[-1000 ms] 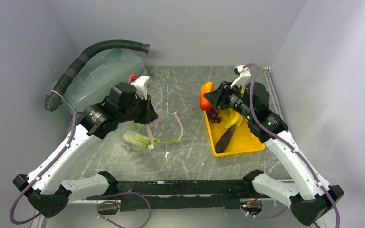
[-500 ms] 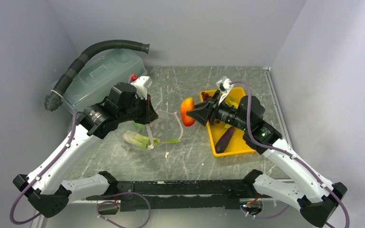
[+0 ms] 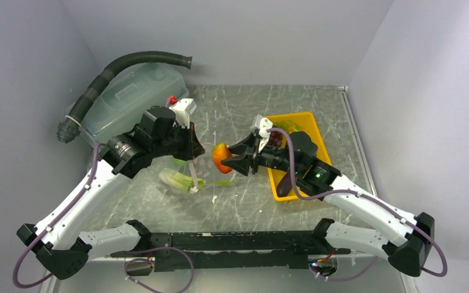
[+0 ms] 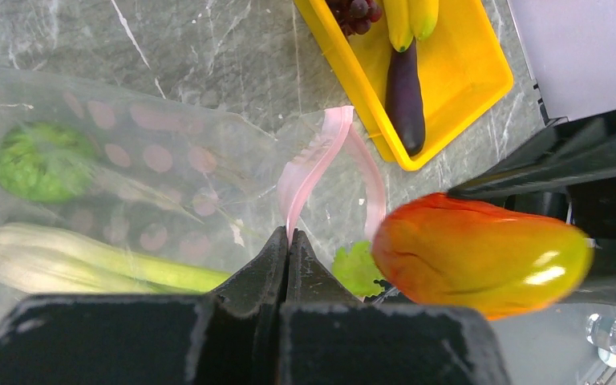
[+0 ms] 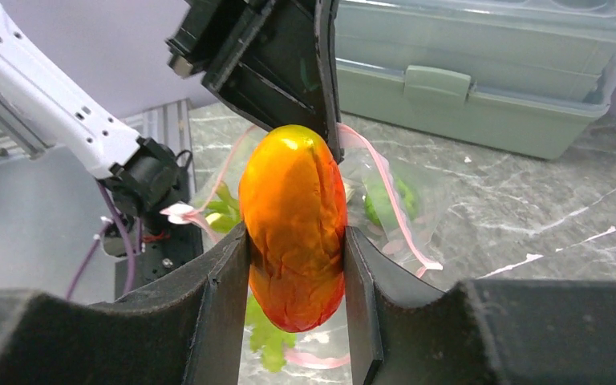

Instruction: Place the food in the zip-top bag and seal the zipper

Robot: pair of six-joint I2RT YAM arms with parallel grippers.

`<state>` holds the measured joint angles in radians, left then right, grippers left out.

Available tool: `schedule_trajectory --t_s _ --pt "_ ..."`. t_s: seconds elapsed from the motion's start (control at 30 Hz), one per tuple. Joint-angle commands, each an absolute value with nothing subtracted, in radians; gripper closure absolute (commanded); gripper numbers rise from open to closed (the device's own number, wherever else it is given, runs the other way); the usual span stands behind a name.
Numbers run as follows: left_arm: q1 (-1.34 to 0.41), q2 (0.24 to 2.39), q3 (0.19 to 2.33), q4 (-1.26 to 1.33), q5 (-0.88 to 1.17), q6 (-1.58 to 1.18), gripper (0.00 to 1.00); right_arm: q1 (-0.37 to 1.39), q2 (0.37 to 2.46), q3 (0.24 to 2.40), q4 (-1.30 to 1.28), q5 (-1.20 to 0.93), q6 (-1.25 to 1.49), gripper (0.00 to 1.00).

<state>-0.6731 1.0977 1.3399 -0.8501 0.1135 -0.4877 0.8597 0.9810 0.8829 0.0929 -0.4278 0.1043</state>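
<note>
We see the right gripper [image 5: 295, 241] swung off the yellow plastic tray [image 4: 465, 72], now at the floppy clear bag [image 4: 184, 160] lying on the table [image 3: 238, 110], fingers [image 5: 224, 281] clamping a glossy oblong pepper [image 5: 293, 224], left gripper [image 4: 287, 245] pinched shut on the thin pink zipper [image 4: 317, 156].

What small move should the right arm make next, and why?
Probably ease the pepper forward into the zip-top bag: the right gripper holds it at the open mouth, where the left gripper pinches the zipper up.
</note>
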Motion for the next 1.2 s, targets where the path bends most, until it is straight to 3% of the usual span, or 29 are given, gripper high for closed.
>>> schedule_trajectory --t_s 0.0,0.2,0.37,0.63,0.73,0.9,1.17 --pt "-0.676 1.099 1.373 -0.799 0.145 -0.498 1.00 0.876 1.033 0.882 0.167 -0.428 0.009 1.00" --pt "-0.676 1.097 1.378 -0.806 0.142 -0.499 1.00 0.889 1.087 0.877 0.160 -0.406 -0.051 0.99" --pt "-0.676 1.098 1.379 -0.805 0.139 -0.498 1.00 0.898 1.130 0.885 0.131 -0.397 -0.072 0.89" --pt "-0.676 1.100 1.379 -0.804 0.137 -0.497 1.00 0.913 1.190 0.952 0.041 -0.336 -0.073 0.48" --pt "-0.676 1.101 1.378 -0.804 0.137 -0.495 1.00 0.914 1.191 0.971 0.019 -0.320 -0.068 0.38" --pt "-0.676 1.104 1.376 -0.801 0.137 -0.494 1.00 0.914 1.167 0.986 0.006 -0.287 -0.056 0.01" --pt "-0.676 1.104 1.372 -0.793 0.144 -0.495 1.00 0.914 1.100 1.005 -0.045 -0.224 -0.044 0.00"
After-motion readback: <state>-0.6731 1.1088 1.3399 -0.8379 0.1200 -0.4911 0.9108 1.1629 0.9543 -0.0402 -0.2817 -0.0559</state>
